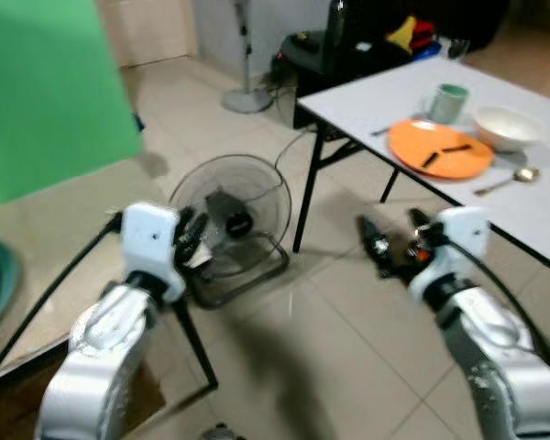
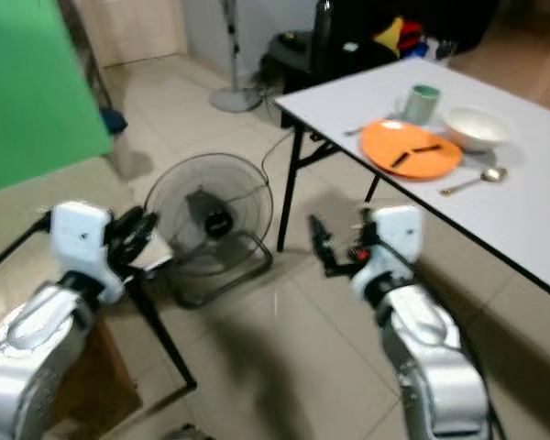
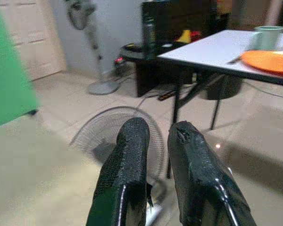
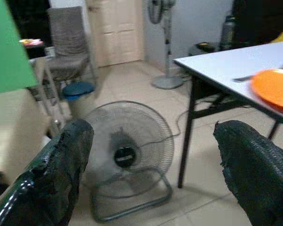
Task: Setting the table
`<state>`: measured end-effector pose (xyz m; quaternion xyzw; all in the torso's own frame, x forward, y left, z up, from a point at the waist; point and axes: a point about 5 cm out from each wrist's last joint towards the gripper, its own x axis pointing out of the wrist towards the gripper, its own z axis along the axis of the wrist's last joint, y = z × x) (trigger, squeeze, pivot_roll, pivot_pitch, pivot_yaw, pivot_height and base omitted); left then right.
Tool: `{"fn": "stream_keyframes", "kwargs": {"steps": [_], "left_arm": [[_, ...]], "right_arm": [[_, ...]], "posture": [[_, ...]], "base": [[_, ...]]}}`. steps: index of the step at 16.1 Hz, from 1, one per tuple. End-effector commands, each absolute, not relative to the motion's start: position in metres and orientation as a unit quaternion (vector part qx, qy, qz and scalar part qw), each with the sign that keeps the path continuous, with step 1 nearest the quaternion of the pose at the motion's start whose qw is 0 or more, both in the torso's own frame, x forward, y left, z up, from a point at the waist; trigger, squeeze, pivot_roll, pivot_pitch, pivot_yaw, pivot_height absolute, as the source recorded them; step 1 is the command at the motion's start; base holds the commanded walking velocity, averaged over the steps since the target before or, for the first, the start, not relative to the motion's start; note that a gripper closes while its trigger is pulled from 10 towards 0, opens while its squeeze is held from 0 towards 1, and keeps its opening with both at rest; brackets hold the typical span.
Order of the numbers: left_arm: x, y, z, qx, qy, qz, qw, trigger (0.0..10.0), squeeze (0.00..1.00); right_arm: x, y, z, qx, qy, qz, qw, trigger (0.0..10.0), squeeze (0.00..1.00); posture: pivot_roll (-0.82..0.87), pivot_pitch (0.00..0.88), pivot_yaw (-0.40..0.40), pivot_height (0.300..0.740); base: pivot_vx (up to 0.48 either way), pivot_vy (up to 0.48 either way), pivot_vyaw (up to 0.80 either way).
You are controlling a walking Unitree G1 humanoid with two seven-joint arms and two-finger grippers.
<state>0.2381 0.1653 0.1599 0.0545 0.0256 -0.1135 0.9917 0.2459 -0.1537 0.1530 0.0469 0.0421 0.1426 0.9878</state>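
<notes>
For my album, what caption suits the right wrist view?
Open right hand facing a floor fan, beside a white table holding an orange plate.

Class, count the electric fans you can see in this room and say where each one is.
2. A floor fan sits on the tiles beside the white table; a pedestal fan stands by the far wall. Others may be hidden.

Before me lies a pale tiled floor (image 1: pixel 348 339) with a round floor fan (image 1: pixel 231 220) on it, a white worktop (image 1: pixel 367 92) on black legs beyond, a standing fan (image 1: pixel 246 55) by the grey wall (image 3: pixel 113 19), a cream door (image 4: pixel 115 28) and a green panel (image 1: pixel 46 92).
</notes>
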Motion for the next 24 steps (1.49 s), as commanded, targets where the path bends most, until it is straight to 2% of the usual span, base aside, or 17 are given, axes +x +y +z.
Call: {"fn": "stream_keyframes", "kwargs": {"steps": [1,4,10,12,16,18,24], "left_arm": [[0.239,0.163,0.164,0.053,0.017,-0.114,0.992,10.0,0.0],[0.24,0.159,0.163,0.055,0.018,-0.122,0.991,10.0,0.0],[0.243,0.156,0.164,0.055,0.013,-0.121,0.991,10.0,0.0],[0.244,0.15,0.168,0.046,0.007,-0.125,0.991,10.0,0.0],[0.242,0.151,0.166,0.044,0.013,-0.131,0.99,10.0,0.0],[0.246,0.149,0.171,0.035,0.0,-0.134,0.99,10.0,0.0],[0.247,0.149,0.173,0.051,-0.007,-0.133,0.99,10.0,0.0]], "right_arm": [[0.247,-0.155,0.153,0.05,0.047,0.142,0.988,10.0,1.0],[0.244,-0.147,0.152,0.057,0.049,0.158,0.985,10.0,1.0],[0.248,-0.15,0.149,0.056,0.057,0.153,0.985,10.0,1.0],[0.249,-0.154,0.158,0.056,0.048,0.154,0.985,10.0,1.0],[0.244,-0.146,0.159,0.054,0.047,0.157,0.985,10.0,1.0],[0.24,-0.141,0.158,0.032,0.048,0.166,0.984,10.0,1.0],[0.243,-0.132,0.161,0.042,0.041,0.198,0.979,10.0,1.0]], "posture": [[0.18,0.0,-0.012,0.74],[0.18,0.0,-0.005,0.74],[0.16,0.0,-0.007,0.74],[0.15,0.0,-0.035,0.74],[0.13,0.0,-0.002,0.74],[0.12,0.0,0.009,0.74],[0.15,0.0,0.016,0.74]], "base": [[0.0,0.315,0.0],[0.0,0.333,0.0],[0.0,0.335,0.0],[0.0,0.334,0.0],[0.0,0.335,0.0],[0.0,0.0,0.8],[0.0,0.0,0.8]]}}
